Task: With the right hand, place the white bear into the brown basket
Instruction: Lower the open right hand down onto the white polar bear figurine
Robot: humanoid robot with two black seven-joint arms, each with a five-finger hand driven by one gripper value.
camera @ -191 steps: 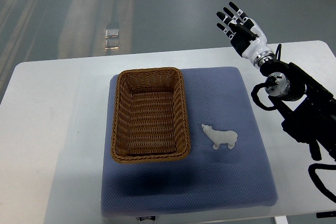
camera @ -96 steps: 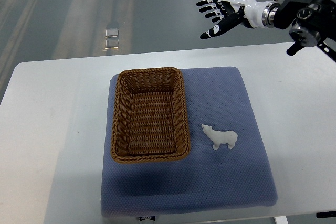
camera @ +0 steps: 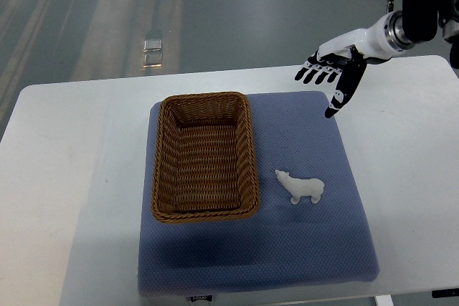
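A: Nearest the camera, only the blue mat (camera: 287, 249) on the white counter (camera: 72, 177). On it, toward the right, the white bear (camera: 301, 188), lying on its side, untouched.

B: And just beside it, to the left, the brown basket (camera: 204, 102), with nothing inside. So not yet placed?

A: Correct. Not even grasped. Well apart from any hand.

B: Farther back?

A: At the far right corner of the mat, the right hand (camera: 334, 72), above the surface, with fingers spread and pointing down, holding nothing. Arm entering from the right edge, high in the view.

B: No left hand to see?

A: None in the picture.

B: Then almost everything left, probably: to lower toward the bear, to close around it, to lift, to carry over the near rim of the basket, to release.

A: Agreed. Only the approach under way, judging from the pose.
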